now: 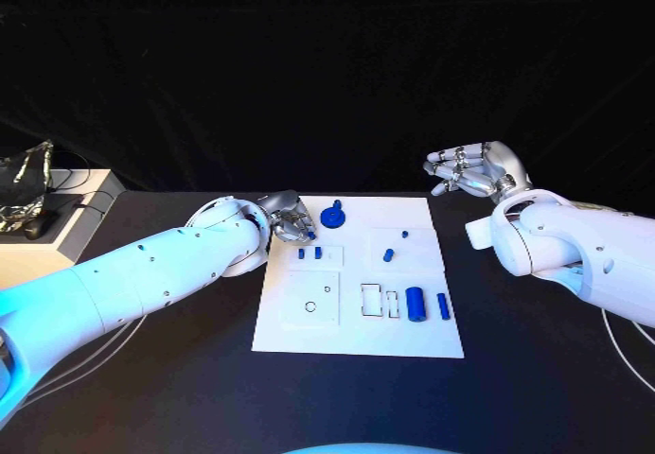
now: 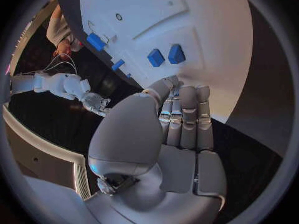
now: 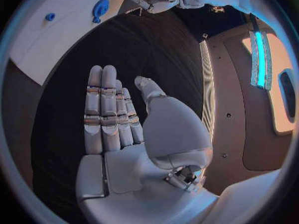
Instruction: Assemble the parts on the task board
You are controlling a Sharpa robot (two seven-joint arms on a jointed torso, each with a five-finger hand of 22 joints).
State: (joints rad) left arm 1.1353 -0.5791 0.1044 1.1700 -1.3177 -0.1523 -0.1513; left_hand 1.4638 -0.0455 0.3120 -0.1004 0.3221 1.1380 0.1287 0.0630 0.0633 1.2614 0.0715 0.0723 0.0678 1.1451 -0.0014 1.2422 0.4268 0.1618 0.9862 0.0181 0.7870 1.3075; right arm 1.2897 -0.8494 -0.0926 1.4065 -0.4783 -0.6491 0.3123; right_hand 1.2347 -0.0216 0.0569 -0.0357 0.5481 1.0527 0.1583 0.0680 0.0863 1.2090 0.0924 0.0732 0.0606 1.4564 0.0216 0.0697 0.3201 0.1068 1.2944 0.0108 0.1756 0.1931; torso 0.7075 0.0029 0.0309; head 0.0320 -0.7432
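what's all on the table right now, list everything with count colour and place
task board: one, white, middle of the black table
small parts: two, blue, side by side on the board's left half
round part: one, blue, far end of the board
little parts: two, blue, right of centre
upright parts: two, blue, board's right near side
box: one, pale, table's left edge
left hand: silver, holding a small blue part, at the board's far left corner
right hand: silver, empty, raised right of the board

blue parts (image 1: 415, 304) on a white task board (image 1: 358, 339), black table (image 1: 546, 378), silver hands.
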